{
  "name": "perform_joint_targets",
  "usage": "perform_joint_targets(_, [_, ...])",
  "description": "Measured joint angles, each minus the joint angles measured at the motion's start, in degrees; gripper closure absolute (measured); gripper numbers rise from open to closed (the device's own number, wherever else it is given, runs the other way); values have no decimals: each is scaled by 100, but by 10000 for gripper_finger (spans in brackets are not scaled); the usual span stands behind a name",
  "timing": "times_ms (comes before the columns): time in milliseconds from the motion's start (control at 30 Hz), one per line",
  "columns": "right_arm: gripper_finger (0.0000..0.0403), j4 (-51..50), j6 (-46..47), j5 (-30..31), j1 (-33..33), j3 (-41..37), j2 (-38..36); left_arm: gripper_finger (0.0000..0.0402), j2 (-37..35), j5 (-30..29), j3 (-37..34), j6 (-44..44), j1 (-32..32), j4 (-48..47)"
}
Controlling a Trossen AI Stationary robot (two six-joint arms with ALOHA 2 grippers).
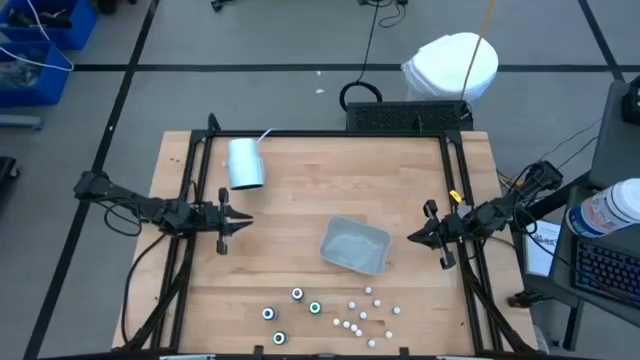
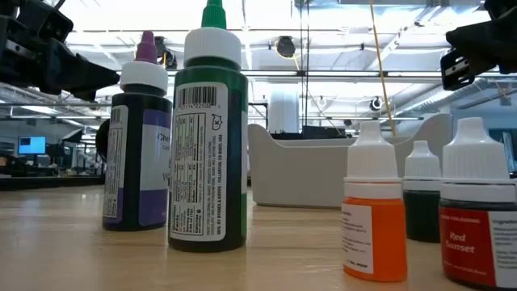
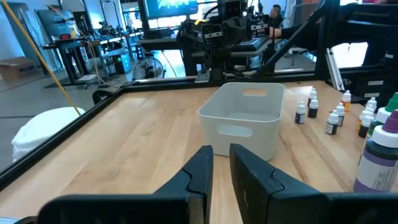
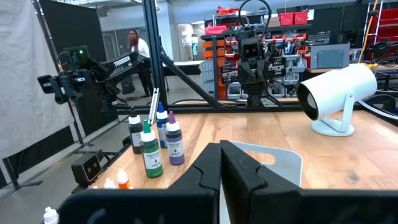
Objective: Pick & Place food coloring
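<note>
Orange bottle whole in view

Four dark bottles and small white-capped bottles stand upright, scattered on the worktop, well apart from both jaws.

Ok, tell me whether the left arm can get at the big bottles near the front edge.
Probably yes. The left tool hangs over bare wood, and nothing stands between it and the big bottles; the tray sits off to the side.
</note>
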Motion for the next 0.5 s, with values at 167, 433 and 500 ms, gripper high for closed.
perform_joint_targets(167, [403, 0, 0, 0, 0, 0, -1, 339, 0, 1, 2, 0, -1, 1])
perform_joint_targets(433, [403, -1, 0, 0, 0, -1, 0, 339, 0, -1, 2, 0, 0, 1])
perform_joint_targets(500, [403, -2, 0, 0, 0, 0, 0, 339, -2, -1, 0, 0, -2, 1])
